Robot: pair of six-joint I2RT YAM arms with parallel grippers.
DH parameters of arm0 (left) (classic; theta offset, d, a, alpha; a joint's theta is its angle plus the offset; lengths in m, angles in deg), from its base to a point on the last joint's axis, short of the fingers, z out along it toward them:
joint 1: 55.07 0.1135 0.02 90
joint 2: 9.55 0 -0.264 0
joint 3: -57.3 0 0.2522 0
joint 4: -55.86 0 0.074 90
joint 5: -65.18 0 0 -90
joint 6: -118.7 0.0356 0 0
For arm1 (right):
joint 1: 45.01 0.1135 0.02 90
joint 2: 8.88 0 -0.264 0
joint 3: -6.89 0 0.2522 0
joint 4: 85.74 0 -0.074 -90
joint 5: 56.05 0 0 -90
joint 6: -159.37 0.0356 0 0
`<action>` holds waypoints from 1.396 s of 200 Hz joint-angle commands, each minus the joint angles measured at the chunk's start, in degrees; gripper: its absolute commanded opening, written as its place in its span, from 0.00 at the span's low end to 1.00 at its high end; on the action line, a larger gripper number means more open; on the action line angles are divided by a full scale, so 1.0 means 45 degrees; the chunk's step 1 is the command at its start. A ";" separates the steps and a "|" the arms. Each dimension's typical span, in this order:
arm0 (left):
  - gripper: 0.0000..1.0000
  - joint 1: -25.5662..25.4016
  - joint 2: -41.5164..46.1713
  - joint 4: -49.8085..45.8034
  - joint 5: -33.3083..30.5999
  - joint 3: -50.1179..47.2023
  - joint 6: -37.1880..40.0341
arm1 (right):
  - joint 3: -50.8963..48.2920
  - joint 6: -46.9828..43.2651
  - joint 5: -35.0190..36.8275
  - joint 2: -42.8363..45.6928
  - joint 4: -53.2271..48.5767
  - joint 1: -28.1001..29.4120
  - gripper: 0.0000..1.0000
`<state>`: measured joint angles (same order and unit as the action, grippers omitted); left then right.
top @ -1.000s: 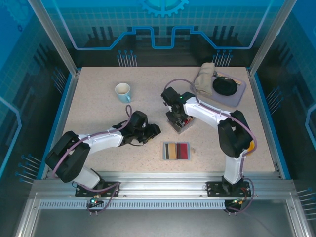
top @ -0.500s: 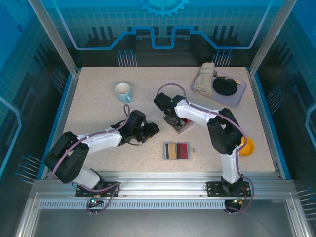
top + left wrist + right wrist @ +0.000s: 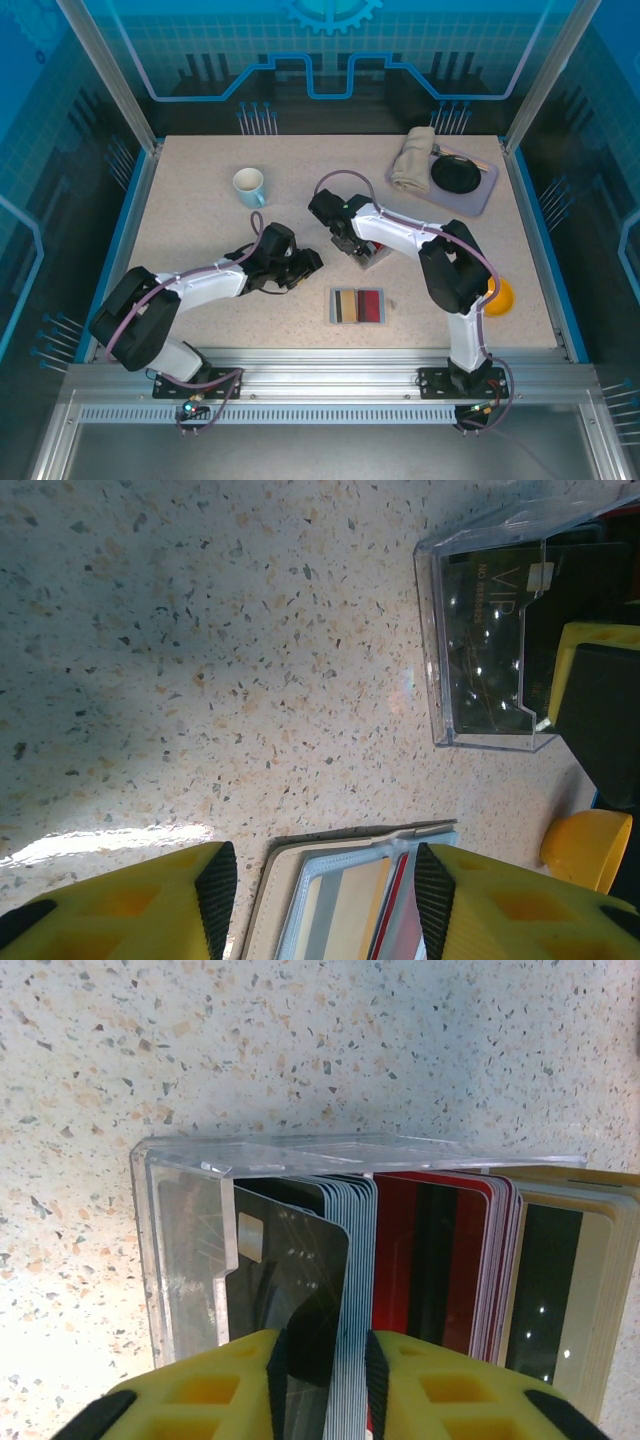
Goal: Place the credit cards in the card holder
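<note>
Your right gripper (image 3: 322, 1370) was down at the clear plastic box (image 3: 185, 1250), with the credit cards (image 3: 430, 1250) standing on edge inside it like files. Standing that way, their top edges were exposed, so the 2 fingers could straddle a few cards without sliding under them. The jaws were still closing around a thin bunch at the left of the stack: 1 dark card and several pale-edged ones behind it. The red, white and tan cards to the right stayed outside the grip.

Your left gripper (image 3: 308, 262) hung low over the table (image 3: 200, 230) with its fingers apart and nothing between them. I judged it was parked near the card holder (image 3: 357, 305) to steady the case when the cards came over. The holder lay open and flat near the front edge, between the 2 arms and well apart from the box.

The right wrist view showed which cards sat between the pads; from above, the arm hid that. The left wrist view showed the holder's beige rim and pale inner frame, with the box beyond. The overhead view alone showed the spacing between box, holder and both arms.
</note>
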<state>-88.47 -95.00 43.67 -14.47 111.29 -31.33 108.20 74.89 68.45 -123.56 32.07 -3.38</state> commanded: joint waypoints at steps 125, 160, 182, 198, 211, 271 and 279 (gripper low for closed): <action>0.54 0.0102 0.0291 -0.0047 0.0414 -0.0268 0.0000 | 0.0160 -0.0004 -0.0060 0.1010 -0.0678 0.0005 0.10; 0.54 0.0110 0.0285 -0.0054 0.0464 -0.0268 0.0012 | 0.0177 0.0165 -0.0715 0.1374 -0.0886 -0.0054 0.08; 0.54 0.0106 0.0341 -0.0038 0.0493 -0.0258 0.0014 | 0.0270 0.0292 -0.1163 0.1547 -0.1126 -0.0144 0.04; 0.54 0.0112 0.0449 -0.0006 0.0518 -0.0282 0.0020 | 0.0304 0.0419 -0.1627 0.1800 -0.1276 -0.0228 0.03; 0.54 0.0111 0.0601 0.0087 0.0574 -0.0287 0.0030 | 0.0324 0.0588 -0.2079 0.2180 -0.1387 -0.0310 0.01; 0.62 0.0351 0.1124 0.1786 0.1765 -0.0128 -0.0200 | -0.0854 0.2269 -0.6256 0.5131 -0.0687 -0.1598 0.00; 0.65 0.0389 0.1171 0.2165 0.2094 -0.0049 -0.0260 | -0.1224 0.2626 -0.7167 0.5628 -0.0400 -0.1963 0.00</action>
<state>-87.75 -91.61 47.67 -10.03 110.96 -31.46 106.18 80.96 48.89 -104.72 28.32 -8.39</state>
